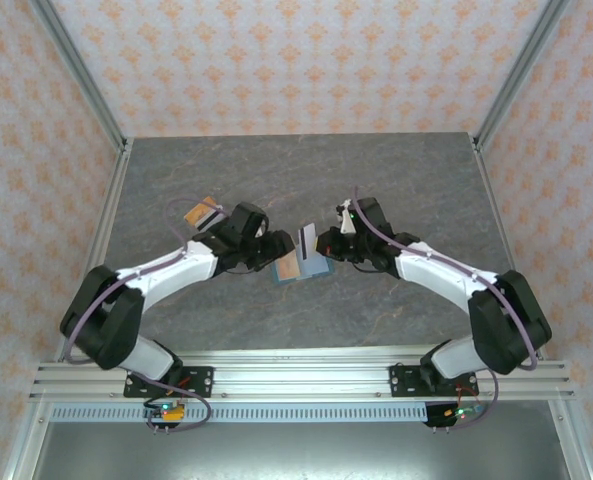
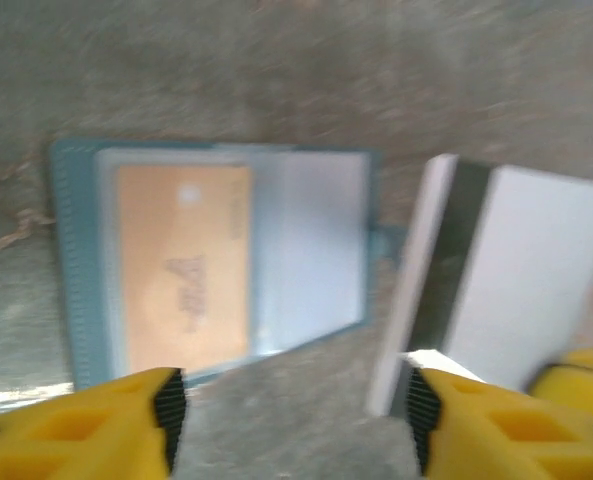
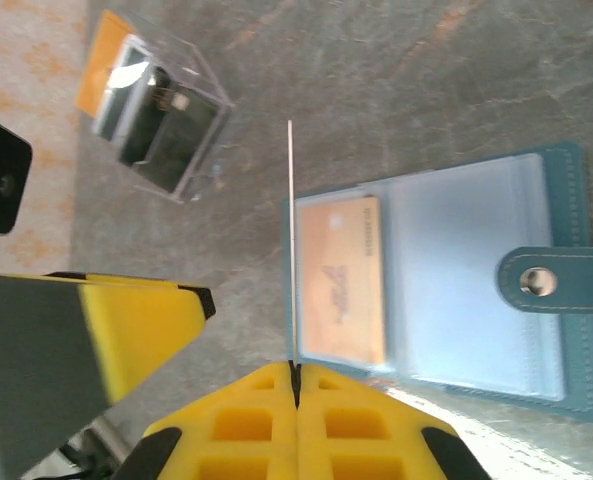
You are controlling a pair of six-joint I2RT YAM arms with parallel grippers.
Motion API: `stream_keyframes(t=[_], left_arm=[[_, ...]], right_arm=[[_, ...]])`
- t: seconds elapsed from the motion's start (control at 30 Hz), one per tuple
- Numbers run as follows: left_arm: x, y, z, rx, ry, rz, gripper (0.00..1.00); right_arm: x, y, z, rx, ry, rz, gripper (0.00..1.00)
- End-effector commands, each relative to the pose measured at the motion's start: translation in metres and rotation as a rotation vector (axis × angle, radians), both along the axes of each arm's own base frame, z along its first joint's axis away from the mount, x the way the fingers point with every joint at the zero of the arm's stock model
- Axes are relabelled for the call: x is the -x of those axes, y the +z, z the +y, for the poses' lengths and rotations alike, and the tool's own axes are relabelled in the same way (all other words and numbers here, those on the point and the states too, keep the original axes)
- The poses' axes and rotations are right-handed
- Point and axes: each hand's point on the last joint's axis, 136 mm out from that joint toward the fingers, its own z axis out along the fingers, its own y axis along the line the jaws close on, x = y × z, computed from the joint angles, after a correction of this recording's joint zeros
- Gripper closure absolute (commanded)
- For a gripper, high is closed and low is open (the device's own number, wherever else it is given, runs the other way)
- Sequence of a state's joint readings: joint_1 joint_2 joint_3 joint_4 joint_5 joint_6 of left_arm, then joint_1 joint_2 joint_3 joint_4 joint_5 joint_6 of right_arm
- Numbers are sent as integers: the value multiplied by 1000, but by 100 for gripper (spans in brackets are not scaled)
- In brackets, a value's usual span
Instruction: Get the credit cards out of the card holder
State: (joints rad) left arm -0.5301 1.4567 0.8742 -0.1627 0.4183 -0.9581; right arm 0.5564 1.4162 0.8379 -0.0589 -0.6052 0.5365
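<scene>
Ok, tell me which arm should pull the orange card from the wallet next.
Right. The left gripper is open and empty, close to the open card holder, with the orange card ahead of its fingers. The right gripper is shut on a white card, to pass to the left gripper first.

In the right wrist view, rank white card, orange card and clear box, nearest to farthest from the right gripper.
1. White card, pinched in the right gripper.
2. Orange card, in the card holder, just right.
3. Clear box, upper left.

teal soft folding wallet [image 3: 456,270], pale blue pockets; flat orange-tan card [image 3: 341,280]; thin white card [image 2: 536,270], dark stripe; grey veined tabletop [image 1: 296,180].
</scene>
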Motion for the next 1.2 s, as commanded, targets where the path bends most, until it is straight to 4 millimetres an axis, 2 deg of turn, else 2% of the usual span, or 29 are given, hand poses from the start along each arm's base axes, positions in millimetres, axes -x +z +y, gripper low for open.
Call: stream_keyframes(t=[0.0,0.07,0.17,0.3,0.4,0.7,0.83,0.87,0.9,1.0,1.07,1.17], left_arm=[[-8,30,0,139,53,-71,29],[-12,45,-1,234,69,-107,22],[-15,67,-10,337,53,-160,17],[-19,86,-18,414,31,-203,17],[-23,96,-23,467,26,-220,21],[-29,109,-26,539,40,-238,67],[-29,105,-21,515,49,-234,96],[-29,101,-19,494,54,-224,100],[-28,100,-16,474,55,-224,100],[-23,94,-1,314,49,-228,100],[-18,89,19,162,52,-220,100],[-14,87,51,-44,38,-213,100]], right_arm=[[0,33,8,-147,10,-18,100],[-3,51,11,-262,6,0,100],[-6,74,16,-383,15,14,100],[-6,91,20,-444,31,15,100],[-5,104,23,-491,48,15,100],[-1,105,26,-494,73,42,100],[-1,93,24,-441,66,57,100],[-2,89,24,-410,72,58,95],[-2,82,22,-371,69,69,90],[-5,58,8,-204,35,58,62],[-8,48,-3,-102,17,27,44],[-11,36,-18,17,-2,-10,25]])
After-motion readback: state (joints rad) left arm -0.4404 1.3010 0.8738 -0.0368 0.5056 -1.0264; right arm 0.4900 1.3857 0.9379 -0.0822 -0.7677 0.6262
